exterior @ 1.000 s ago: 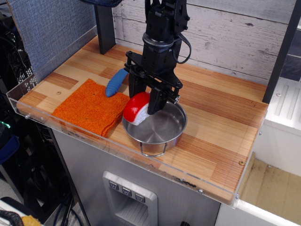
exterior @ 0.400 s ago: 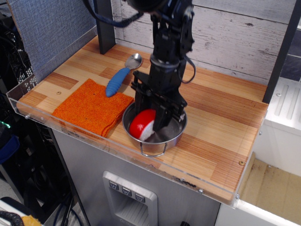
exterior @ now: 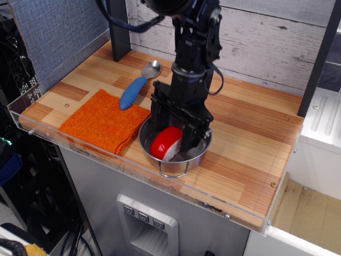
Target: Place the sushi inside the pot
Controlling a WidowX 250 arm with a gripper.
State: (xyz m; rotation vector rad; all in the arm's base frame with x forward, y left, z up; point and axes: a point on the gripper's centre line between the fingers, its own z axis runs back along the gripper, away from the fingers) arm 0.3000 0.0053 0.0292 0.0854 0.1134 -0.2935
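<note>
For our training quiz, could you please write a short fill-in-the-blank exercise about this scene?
1. The sushi lies inside the ____.
2. The folded cloth left of the pot is ____ in colour.
3. The spoon has a ____ handle.
4. The gripper reaches down over the ____.

Missing words: pot; orange; blue; pot

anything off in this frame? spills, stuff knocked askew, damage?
Nothing stands out. The sushi is inside the pot, which sits upright on the table, with the gripper down around it. The orange cloth lies flat left of the pot, and the spoon lies behind it. No spills or damage visible.
</note>
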